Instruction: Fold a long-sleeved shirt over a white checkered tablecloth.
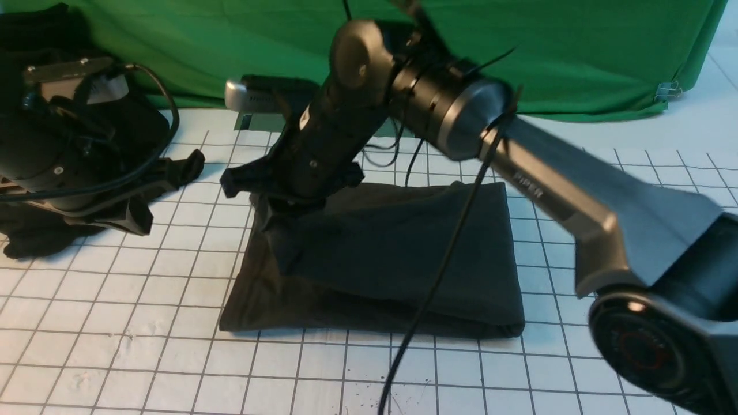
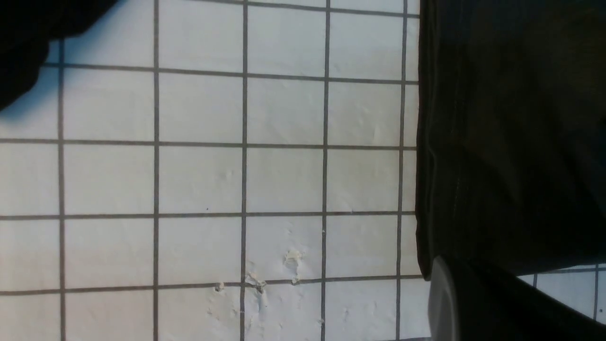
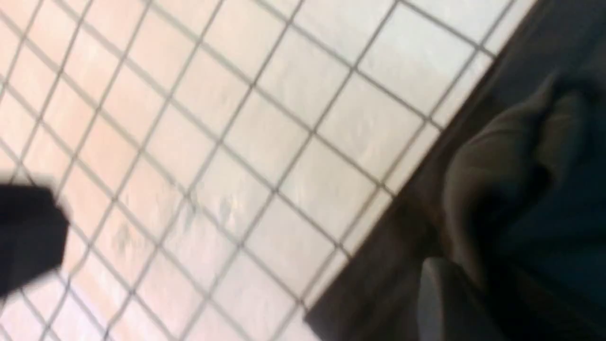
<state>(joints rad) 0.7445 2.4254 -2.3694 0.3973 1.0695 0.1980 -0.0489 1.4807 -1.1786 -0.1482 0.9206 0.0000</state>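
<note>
- A staged robot test bench in a lab or studio, not a home.
- Green drape (image 1: 576, 52) hung as a backdrop along the table's far edge, held by a clip (image 1: 667, 90).
- Gridded tablecloth (image 1: 115, 323) covers the table.
- Loose cable (image 1: 438, 271) trails off the arm (image 1: 553, 190).

Folded long-sleeved shirt (image 1: 392, 259) lies on white checkered tablecloth (image 1: 115, 323).

Long-sleeved shirt (image 1: 398, 253): matt dark cotton, soft folds. White checkered tablecloth (image 1: 144, 357): smooth, locally scuffed.
</note>
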